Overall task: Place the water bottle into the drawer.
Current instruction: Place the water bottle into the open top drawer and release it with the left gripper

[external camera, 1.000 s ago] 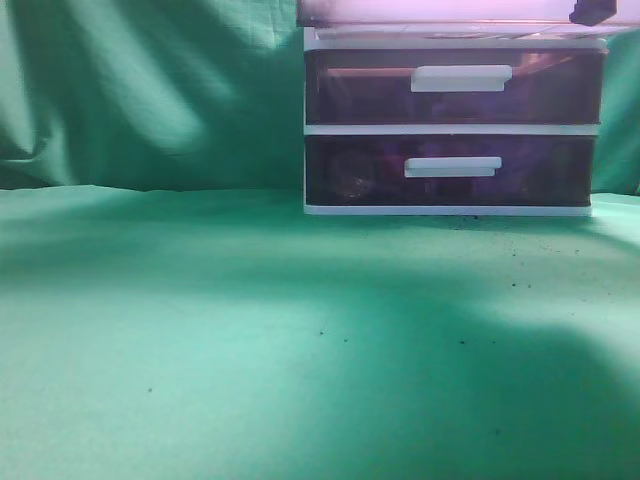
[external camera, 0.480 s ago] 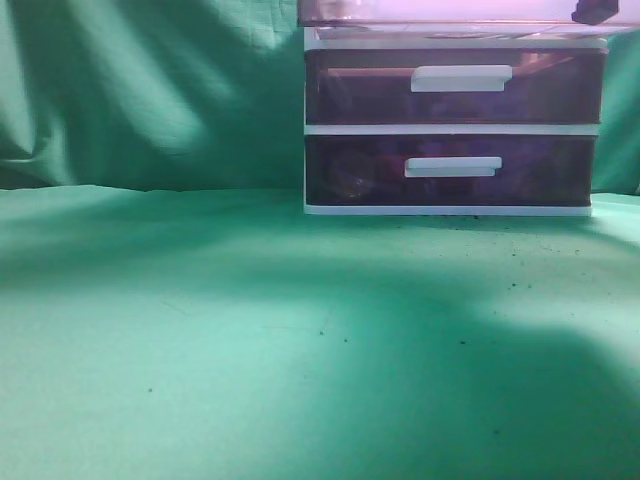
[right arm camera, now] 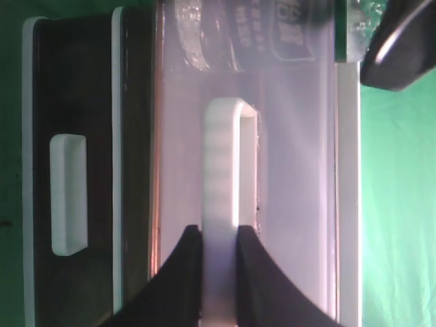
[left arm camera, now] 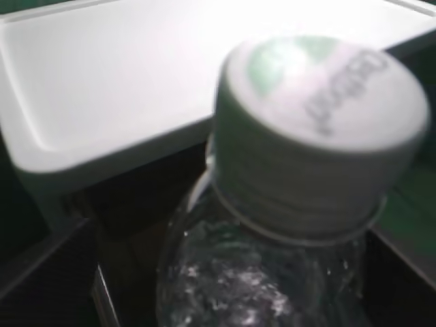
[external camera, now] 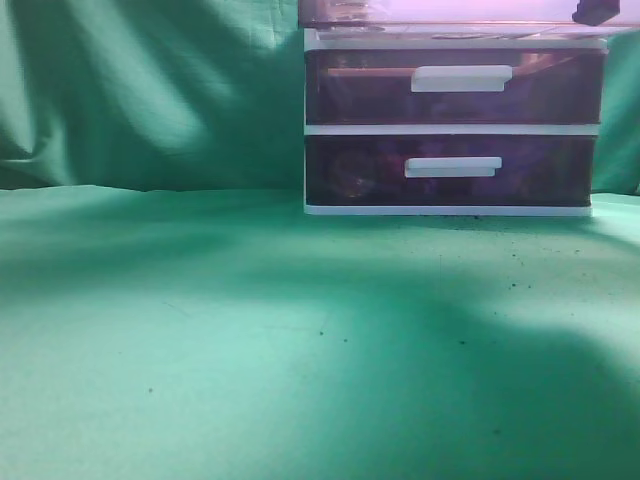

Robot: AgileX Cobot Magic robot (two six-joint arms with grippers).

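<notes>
Water bottle [left arm camera: 286,204], clear plastic with a pale ribbed cap [left arm camera: 320,129], fills the left wrist view, its cap end toward the camera and its body running away downward, so the long axis lies roughly along the line of sight. It sits over the dark opening of the top drawer [right arm camera: 272,170], just in front of the white top panel of the unit [left arm camera: 102,95]. In the right wrist view the bottle's labelled body [right arm camera: 272,30] shows through the see-through purple wall of that drawer, lying crosswise near the frame's upper edge. Whether it rests on the drawer floor cannot be told.

The right gripper [right arm camera: 218,262] has its two dark fingers [right arm camera: 180,272] pinched on the white bar handle [right arm camera: 221,204] of the pulled-out top drawer. The left gripper's two dark fingers stand apart on either side of the bottle.

From outside, the white-framed drawer unit [external camera: 455,128] stands on a green cloth-covered table [external camera: 250,340] before a draped green backdrop [external camera: 140,90]. The two lower drawers [external camera: 455,170] are pushed in, dark purple with white handles; their contents are too murky to make out. The top drawer projects forward at the frame's upper edge.
</notes>
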